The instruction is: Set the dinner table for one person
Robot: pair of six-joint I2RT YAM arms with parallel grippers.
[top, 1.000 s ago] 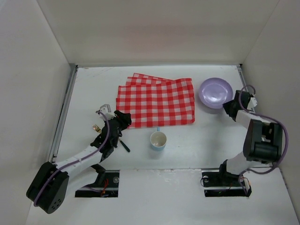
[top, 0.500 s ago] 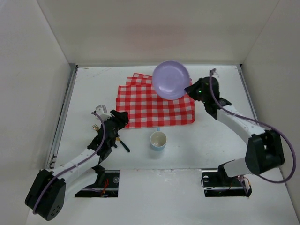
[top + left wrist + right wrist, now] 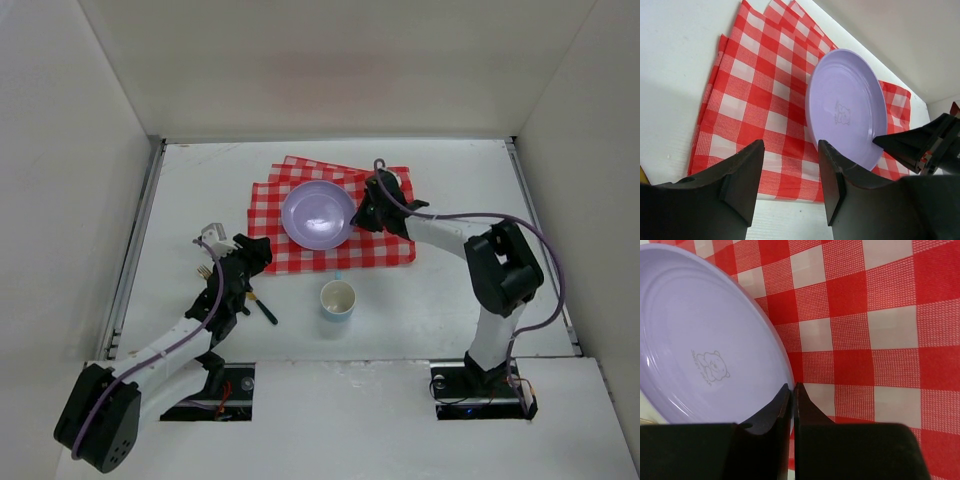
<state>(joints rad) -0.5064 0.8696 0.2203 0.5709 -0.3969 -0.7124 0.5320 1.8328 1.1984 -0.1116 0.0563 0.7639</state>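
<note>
The white dinner table (image 3: 450,300) carries a red-and-white checked cloth (image 3: 385,235). My right gripper (image 3: 360,216) is shut on the right rim of a lilac plate (image 3: 317,215), which is over the middle of the cloth. In the right wrist view the fingers (image 3: 802,405) pinch the plate's (image 3: 705,345) edge above the cloth (image 3: 870,330). My left gripper (image 3: 255,252) is open and empty at the cloth's near left corner; its wrist view shows the plate (image 3: 845,107) and cloth (image 3: 755,100) beyond its fingers (image 3: 745,175). A white and blue cup (image 3: 337,299) stands in front of the cloth.
A fork with a gold end (image 3: 207,262) and a dark utensil (image 3: 265,309) lie on the table by the left arm. White walls enclose the table on three sides, with metal rails (image 3: 135,240) along the left and right edges.
My right gripper carried the lilac plate from the far right of the table, through the air, leftward and down onto the cloth. The left gripper barely moved.
</note>
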